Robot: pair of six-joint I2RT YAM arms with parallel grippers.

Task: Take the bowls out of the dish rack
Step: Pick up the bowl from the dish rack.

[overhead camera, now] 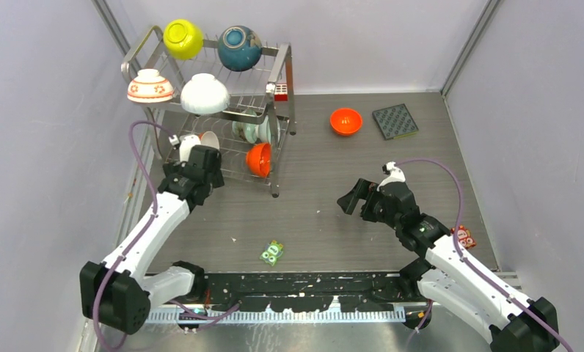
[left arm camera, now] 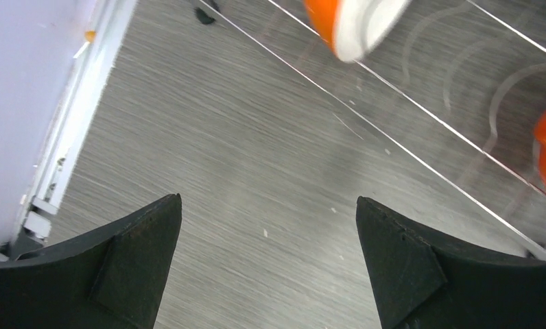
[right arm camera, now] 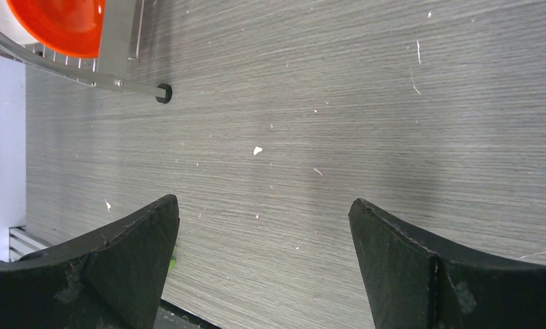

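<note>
The steel-wire dish rack (overhead camera: 283, 72) stands at the back left. Its upper tier holds a yellow-green bowl (overhead camera: 183, 38), a dark teal bowl (overhead camera: 239, 48), a flowered white bowl (overhead camera: 150, 86) and a plain white bowl (overhead camera: 205, 94). On the lower tier are an orange bowl (overhead camera: 259, 159) (right arm camera: 57, 24), a pale green one (overhead camera: 249, 130) and an orange-and-white one (left arm camera: 356, 24). Another orange bowl (overhead camera: 345, 121) sits on the table. My left gripper (overhead camera: 199, 152) (left arm camera: 269, 205) hangs open over the lower tier's left end, holding nothing. My right gripper (overhead camera: 351, 198) (right arm camera: 263, 205) is open and empty over bare table, right of the rack.
A dark square mat (overhead camera: 395, 121) lies at the back right. A small green item (overhead camera: 272, 253) sits near the front edge and a red packet (overhead camera: 464, 236) beside the right arm. A red-white block (overhead camera: 280, 92) stands behind the rack. The rack's foot (right arm camera: 164, 93) rests on the table.
</note>
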